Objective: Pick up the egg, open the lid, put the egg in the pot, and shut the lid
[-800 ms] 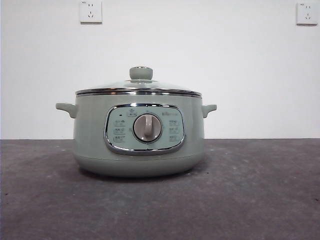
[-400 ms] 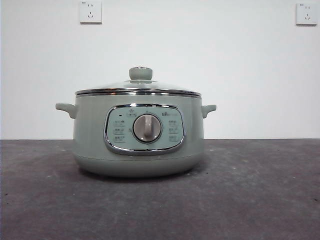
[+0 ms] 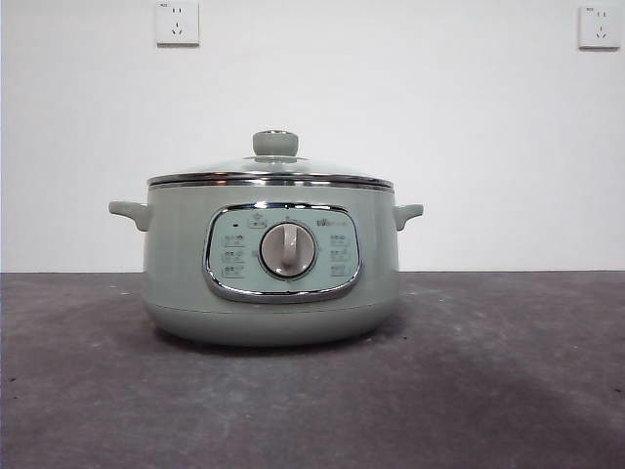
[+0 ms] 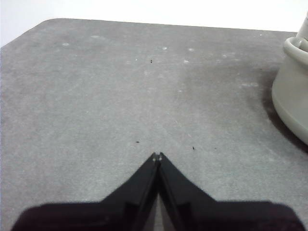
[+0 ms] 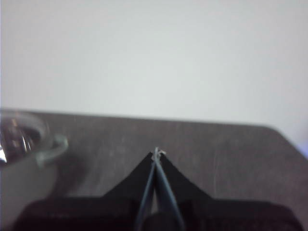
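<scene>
The pale sage-green pot (image 3: 271,293) stands in the middle of the dark table in the front view. The lid (image 3: 270,174) sits closed on it, with its green knob (image 3: 275,143) on top. The egg is not in view. My left gripper (image 4: 157,157) is shut and empty above bare table, with the pot's side and a handle (image 4: 292,91) off to one side of it. My right gripper (image 5: 156,153) is shut and empty, with the pot's rim and handle (image 5: 48,150) blurred beside it. Neither arm shows in the front view.
A white wall with two sockets (image 3: 177,21) stands behind the table. The grey table top (image 4: 120,86) spreads wide in the left wrist view, with its far edge and a rounded corner visible.
</scene>
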Controlling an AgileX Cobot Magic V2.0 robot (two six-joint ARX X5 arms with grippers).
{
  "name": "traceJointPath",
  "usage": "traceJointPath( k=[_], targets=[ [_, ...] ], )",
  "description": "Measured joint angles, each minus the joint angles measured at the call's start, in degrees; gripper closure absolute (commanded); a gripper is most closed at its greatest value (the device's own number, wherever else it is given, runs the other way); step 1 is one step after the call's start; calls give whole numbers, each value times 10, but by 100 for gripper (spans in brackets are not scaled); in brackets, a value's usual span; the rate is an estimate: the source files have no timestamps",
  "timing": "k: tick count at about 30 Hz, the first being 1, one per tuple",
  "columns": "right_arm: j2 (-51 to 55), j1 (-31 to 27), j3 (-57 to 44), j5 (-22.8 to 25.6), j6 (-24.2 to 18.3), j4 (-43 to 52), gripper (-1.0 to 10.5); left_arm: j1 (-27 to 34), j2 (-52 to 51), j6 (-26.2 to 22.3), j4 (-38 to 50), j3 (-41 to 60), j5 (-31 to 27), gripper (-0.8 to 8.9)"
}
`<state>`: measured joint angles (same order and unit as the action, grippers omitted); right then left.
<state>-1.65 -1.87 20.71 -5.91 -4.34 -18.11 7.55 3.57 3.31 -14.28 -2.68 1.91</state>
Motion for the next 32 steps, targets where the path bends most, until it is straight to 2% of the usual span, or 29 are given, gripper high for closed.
traceJointPath(
  k=[4,9,32],
  targets=[
    [10,0,-102,-1,0,23,946,0,0,0,0,0,0,817],
    [10,0,-157,-1,1,21,946,0,2,0,0,0,0,817],
    [10,0,-179,-1,9,32,946,0,2,0,-1,0,0,817]
  ],
)
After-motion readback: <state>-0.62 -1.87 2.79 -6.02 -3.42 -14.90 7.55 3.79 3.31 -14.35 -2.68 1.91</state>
